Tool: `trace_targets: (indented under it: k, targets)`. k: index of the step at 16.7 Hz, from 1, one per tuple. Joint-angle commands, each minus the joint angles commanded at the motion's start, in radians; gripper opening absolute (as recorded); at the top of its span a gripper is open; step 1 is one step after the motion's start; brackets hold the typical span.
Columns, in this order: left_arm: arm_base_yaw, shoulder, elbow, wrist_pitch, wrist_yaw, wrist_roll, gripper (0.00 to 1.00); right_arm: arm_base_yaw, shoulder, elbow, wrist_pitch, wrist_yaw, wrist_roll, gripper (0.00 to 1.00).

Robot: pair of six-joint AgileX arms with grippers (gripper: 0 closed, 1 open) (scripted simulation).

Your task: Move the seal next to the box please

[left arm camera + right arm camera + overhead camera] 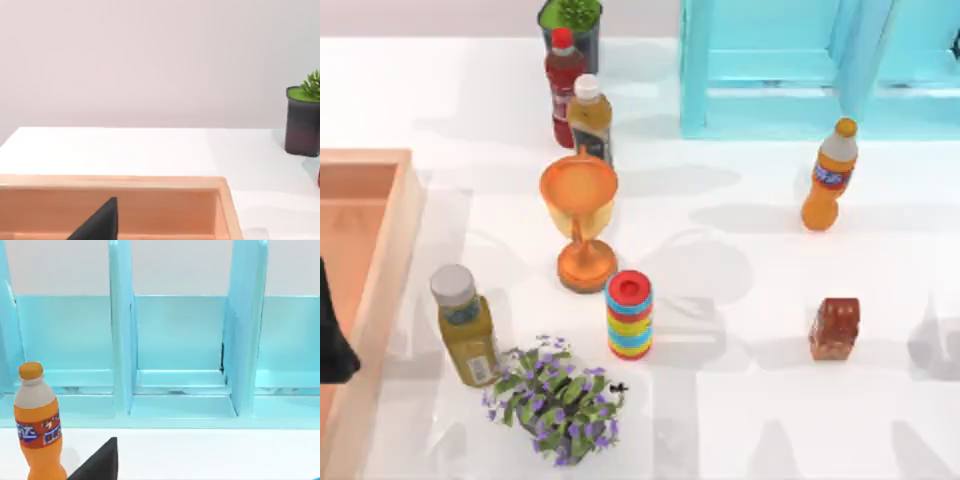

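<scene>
The seal [834,328], a small glossy reddish-brown block with a lumpy top, stands alone on the white table, right of the middle and toward the front. The box [398,232], a large light-orange wooden tray with thick walls, lies at the table's left edge, and its far wall [150,182] also crosses the left wrist view. My left gripper [332,335] hangs as a dark shape over the box at the left edge, far from the seal. A dark part of my right gripper [100,462] faces the cabinet, touching nothing.
A rainbow ring stack [630,314], an orange goblet [580,215], a yellow bottle [466,325] and a purple-flowered plant [558,400] stand between the seal and the box. Behind them are two bottles [578,100], an orange soda bottle [829,175], a potted plant [571,20] and a turquoise cabinet [800,70].
</scene>
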Motion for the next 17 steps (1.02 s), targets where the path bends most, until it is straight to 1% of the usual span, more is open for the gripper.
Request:
trace_targets:
  k: [4, 6, 8, 10, 12, 17]
  targets:
    - [-0.018, 0.025, 0.026, -0.011, 0.0, -0.01, 1.0, 0.0, 0.0, 0.0, 0.0, 0.0, 0.0, 1.0]
    - [-0.063, 0.093, 0.096, -0.039, -0.001, -0.037, 1.0, 0.0, 0.0, 0.0, 0.0, 0.0, 0.0, 1.0]
    - [-0.128, 0.199, 0.205, -0.083, -0.004, -0.077, 1.0, 0.0, 0.0, 0.0, 0.0, 0.0, 0.0, 1.0]
    - [-0.209, 0.348, 0.36, -0.144, -0.01, -0.13, 1.0, 0.0, 0.0, 0.0, 0.0, 0.0, 0.0, 1.0]
    - [-0.3, 0.528, 0.551, -0.219, -0.018, -0.192, 1.0, 0.0, 0.0, 0.0, 0.0, 0.0, 0.0, 1.0]
    - [-0.548, 1.079, 1.143, -0.47, -0.044, -0.377, 1.0, 0.0, 0.0, 0.0, 0.0, 0.0, 0.0, 1.0]
